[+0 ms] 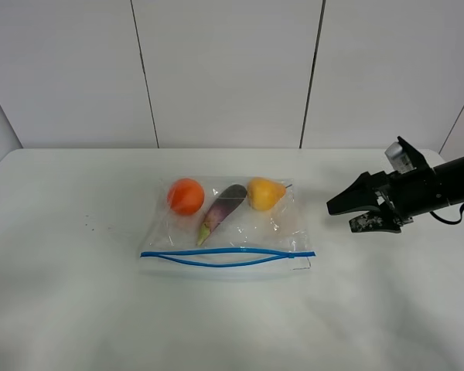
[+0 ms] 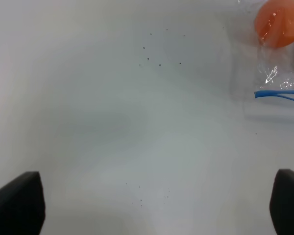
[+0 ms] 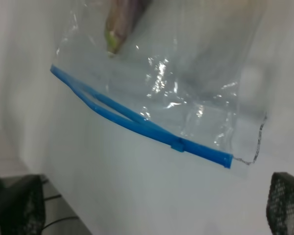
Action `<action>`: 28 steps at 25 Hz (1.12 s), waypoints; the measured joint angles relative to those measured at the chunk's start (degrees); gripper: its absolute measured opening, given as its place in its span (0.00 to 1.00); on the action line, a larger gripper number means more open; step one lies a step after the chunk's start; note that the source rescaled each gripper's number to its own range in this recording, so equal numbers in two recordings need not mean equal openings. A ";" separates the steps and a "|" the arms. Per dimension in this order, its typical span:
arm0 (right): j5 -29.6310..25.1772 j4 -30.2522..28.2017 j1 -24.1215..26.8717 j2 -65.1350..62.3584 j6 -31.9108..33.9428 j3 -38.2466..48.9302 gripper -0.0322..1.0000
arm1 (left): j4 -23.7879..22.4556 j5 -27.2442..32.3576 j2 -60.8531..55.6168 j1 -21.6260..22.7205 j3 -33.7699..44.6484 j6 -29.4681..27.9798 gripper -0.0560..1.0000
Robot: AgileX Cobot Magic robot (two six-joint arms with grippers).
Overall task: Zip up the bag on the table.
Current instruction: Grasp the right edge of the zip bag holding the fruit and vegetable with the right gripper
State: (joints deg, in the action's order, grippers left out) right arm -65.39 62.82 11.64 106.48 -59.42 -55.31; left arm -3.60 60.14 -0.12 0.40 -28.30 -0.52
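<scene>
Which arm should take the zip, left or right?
Right. The right hand hovers open by the bag at its right end, with the whole zipper in its wrist view. The left hand is outside the high view, seeing only the bag's corner.

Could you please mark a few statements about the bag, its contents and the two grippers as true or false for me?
1. The blue zipper strip of the bag is sealed along its whole length. False: its two tracks stand parted along most of it and meet only near the ends.
2. The right gripper is open and clear of the bag. True.
3. Inside the bag, the eggplant lies between the orange and the pear. True.
4. The left gripper is shut on a corner of the bag. False: it is open over the bare table, with the bag off to one side of it.
</scene>
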 joint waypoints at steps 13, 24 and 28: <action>-1.56 5.80 -0.87 13.53 -8.30 -2.85 1.00 | 0.00 0.00 0.00 0.00 0.00 0.00 1.00; -1.60 9.74 -2.05 15.78 -10.60 -2.85 1.00 | 0.00 0.00 0.00 0.00 0.00 0.00 1.00; -1.24 10.52 -3.00 16.62 -10.60 -2.85 1.00 | 0.00 0.00 0.00 0.00 0.00 0.00 1.00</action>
State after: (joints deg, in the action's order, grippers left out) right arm -66.63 73.34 8.64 123.10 -70.03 -58.15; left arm -3.60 60.14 -0.12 0.40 -28.30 -0.52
